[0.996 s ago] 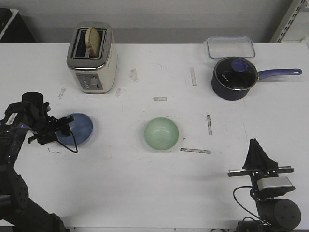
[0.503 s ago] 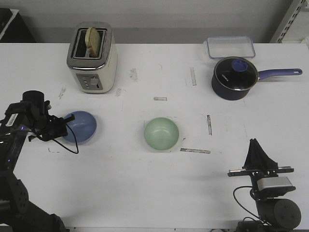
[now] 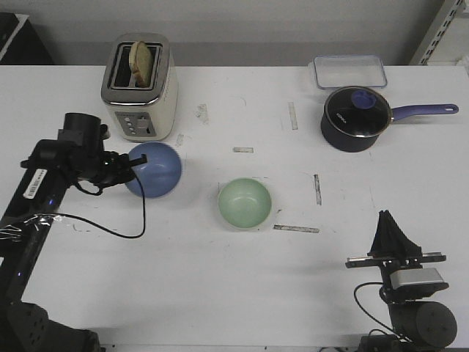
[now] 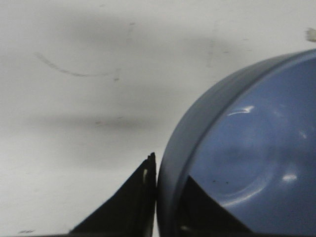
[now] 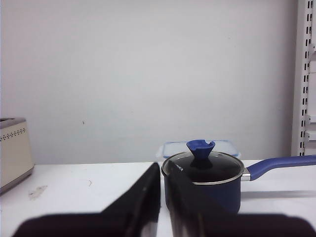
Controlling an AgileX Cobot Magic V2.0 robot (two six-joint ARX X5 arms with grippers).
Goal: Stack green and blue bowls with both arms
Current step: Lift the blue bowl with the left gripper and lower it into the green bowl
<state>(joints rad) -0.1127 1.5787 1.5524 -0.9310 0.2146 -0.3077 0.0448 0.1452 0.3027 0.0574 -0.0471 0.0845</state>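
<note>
Beside the toaster (image 3: 139, 88), the left claw (image 3: 133, 166) grips the blue bowl's (image 3: 155, 169) rim; the green bowl (image 3: 245, 203) sits apart on the worktop (image 3: 220, 279). Right claw (image 3: 388, 229) is clenched, empty.

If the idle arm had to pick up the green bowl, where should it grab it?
Probably by the rim. The green bowl sits upright and open, with smooth sloping sides and no handle, so one finger inside and one outside the wall seems best. The right gripper could come from above onto the rim's right side, which faces it and is away from the blue bowl.
</note>
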